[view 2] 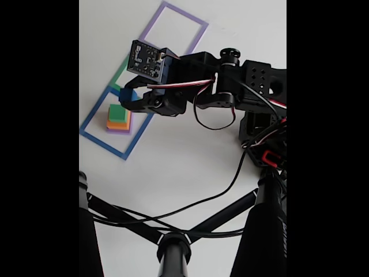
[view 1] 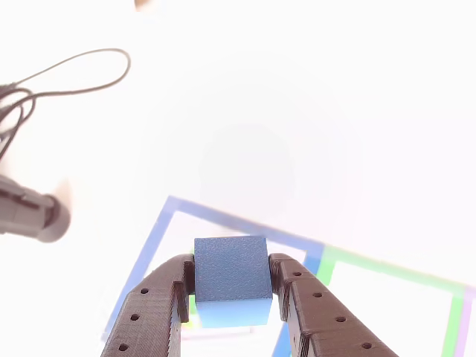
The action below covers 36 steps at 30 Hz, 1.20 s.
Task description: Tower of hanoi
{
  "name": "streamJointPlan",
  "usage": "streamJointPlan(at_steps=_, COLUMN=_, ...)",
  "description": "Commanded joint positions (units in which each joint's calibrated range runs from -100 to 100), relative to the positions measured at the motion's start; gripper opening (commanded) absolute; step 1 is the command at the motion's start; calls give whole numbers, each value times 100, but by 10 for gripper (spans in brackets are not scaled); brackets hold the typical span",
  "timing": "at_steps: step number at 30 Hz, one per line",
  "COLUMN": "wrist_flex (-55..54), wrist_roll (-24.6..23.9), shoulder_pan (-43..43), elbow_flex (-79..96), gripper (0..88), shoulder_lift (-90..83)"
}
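Note:
My gripper [view 1: 232, 271] is shut on a small blue cube [view 1: 230, 286], with a dark finger [view 1: 160, 312] pressed on each side. The cube hangs above the blue square outline [view 1: 160, 230] on the white table. In the fixed view the gripper [view 2: 130, 99] holds the blue cube [view 2: 127, 93] just above and to the right of a stack inside the blue outline [view 2: 92, 135]. That stack has a green block [view 2: 116, 109] on top, an orange block [view 2: 119, 121] under it and a purple slab [view 2: 118, 130] at the bottom.
A green outline [view 1: 454, 312] and a purple outline [view 2: 173, 26] lie beside the blue one. The arm's body [view 2: 253, 86] reaches in from the right. Black tripod legs [view 2: 173, 254] and cables [view 2: 230, 179] cross the lower table. A black cylinder [view 1: 30, 212] and a loose cable [view 1: 82, 74] are at the left.

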Motion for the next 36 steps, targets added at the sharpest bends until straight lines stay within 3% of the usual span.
streamJointPlan(at_steps=1, wrist_flex=-1550, wrist_roll=59, shoulder_pan=-16, elbow_flex=538, gripper=14, shoulder_lift=283)
streamJointPlan(at_steps=6, wrist_flex=-3193, wrist_roll=59, shoulder_pan=-102, elbow_flex=1156, gripper=15, shoulder_lift=937)
streamJointPlan(at_steps=11, wrist_flex=-4100, wrist_roll=59, shoulder_pan=-102, elbow_flex=1520, gripper=15, shoulder_lift=1398)
streamJointPlan(at_steps=36, wrist_flex=-5461, wrist_roll=59, shoulder_pan=-141, elbow_flex=2056, gripper=15, shoulder_lift=2229)
